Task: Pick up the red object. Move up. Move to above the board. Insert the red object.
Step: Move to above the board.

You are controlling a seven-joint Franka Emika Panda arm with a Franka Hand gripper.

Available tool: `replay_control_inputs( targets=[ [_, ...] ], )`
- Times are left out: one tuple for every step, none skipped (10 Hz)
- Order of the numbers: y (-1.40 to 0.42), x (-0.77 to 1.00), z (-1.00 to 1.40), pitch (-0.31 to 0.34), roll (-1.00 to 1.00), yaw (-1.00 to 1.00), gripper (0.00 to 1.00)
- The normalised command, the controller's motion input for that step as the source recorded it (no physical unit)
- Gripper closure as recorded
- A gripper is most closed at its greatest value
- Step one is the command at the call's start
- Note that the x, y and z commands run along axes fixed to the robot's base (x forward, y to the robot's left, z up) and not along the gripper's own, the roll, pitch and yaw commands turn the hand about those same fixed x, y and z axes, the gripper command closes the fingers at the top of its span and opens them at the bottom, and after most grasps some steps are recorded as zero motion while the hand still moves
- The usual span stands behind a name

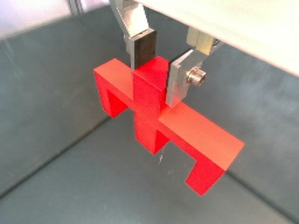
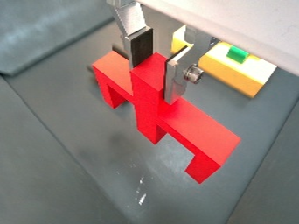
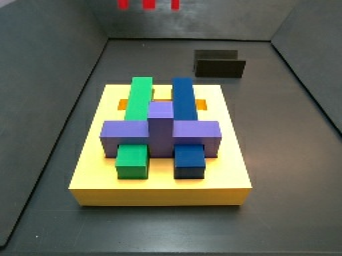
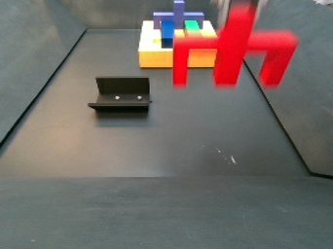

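My gripper (image 1: pixel 160 66) is shut on the central post of the red object (image 1: pixel 193 131). One silver finger presses each side of the post, as shown in both wrist views (image 2: pixel 158 63). The red object (image 4: pixel 235 49) hangs in the air with its two legs pointing down, well above the floor. It is short of the board (image 4: pixel 156 58) and not over it. The yellow board (image 3: pixel 160 180) carries a purple cross-shaped block (image 3: pixel 160 128), a green block (image 3: pixel 138 100) and a blue block (image 3: pixel 183 95). In a side view only the red legs (image 3: pixel 147 5) show at the far edge. A board corner shows in a wrist view (image 2: pixel 233 77).
The dark fixture (image 4: pixel 121 94) stands on the grey floor beside the board and also shows in a side view (image 3: pixel 221 65). Grey walls enclose the floor on all sides.
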Motion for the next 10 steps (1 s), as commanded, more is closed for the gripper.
replay_control_inputs(
  targets=[
    [0.01,0.05,0.76,0.077,-0.01,0.00,1.00],
    [0.00,0.04,0.42,0.089,0.00,0.00,1.00],
    [0.00,0.04,0.26,0.075,0.00,0.00,1.00],
    [-1.40,0.18,0.16,0.124,-0.07,-0.02,1.00],
    [-1.40,0.17,0.13,0.102,-0.04,-0.01,1.00],
    [-1.40,0.17,0.14,0.061,-0.01,0.00,1.00],
    [-1.40,0.17,0.14,0.032,-0.04,0.01,1.00],
    [-1.40,0.17,0.15,0.039,0.00,0.00,1.00],
    [-1.40,0.17,0.15,0.049,0.00,0.01,1.00],
    [-1.40,0.18,0.16,0.064,-0.02,0.01,1.00]
  ],
)
